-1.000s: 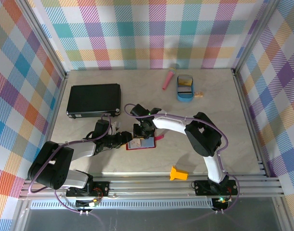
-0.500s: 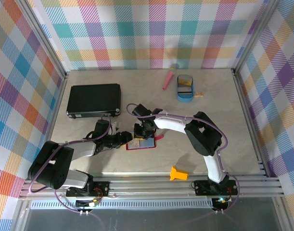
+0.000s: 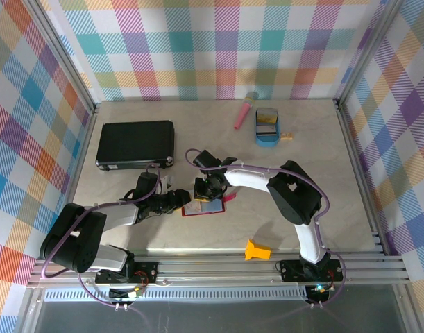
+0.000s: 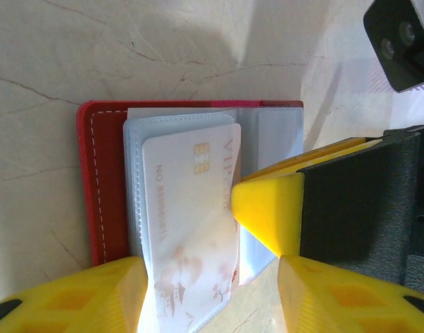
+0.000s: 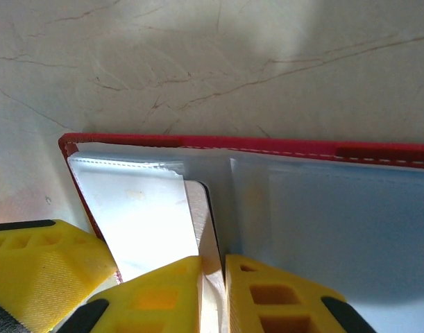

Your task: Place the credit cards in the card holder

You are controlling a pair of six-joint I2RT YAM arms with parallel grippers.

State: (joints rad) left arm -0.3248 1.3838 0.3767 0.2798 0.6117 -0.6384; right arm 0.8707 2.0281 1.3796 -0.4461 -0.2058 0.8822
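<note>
We reach our left arm (image 3: 121,214) low across the table from its base, forearm nearly level and wrist straight. Our left gripper (image 4: 212,272) stands with its yellow fingers (image 4: 94,295) well apart, clamping nothing. Our right arm (image 3: 250,178) rises from its base, folds at the elbow (image 3: 293,194) and runs its white forearm across toward the left gripper, wrist bent downward. Our right gripper (image 5: 213,263) points down just ahead of the left gripper's fingertips. Its own fingers are drawn almost together and pinch the edge of a credit card (image 4: 191,208) between them. The two grippers sit close, tip near tip.
</note>
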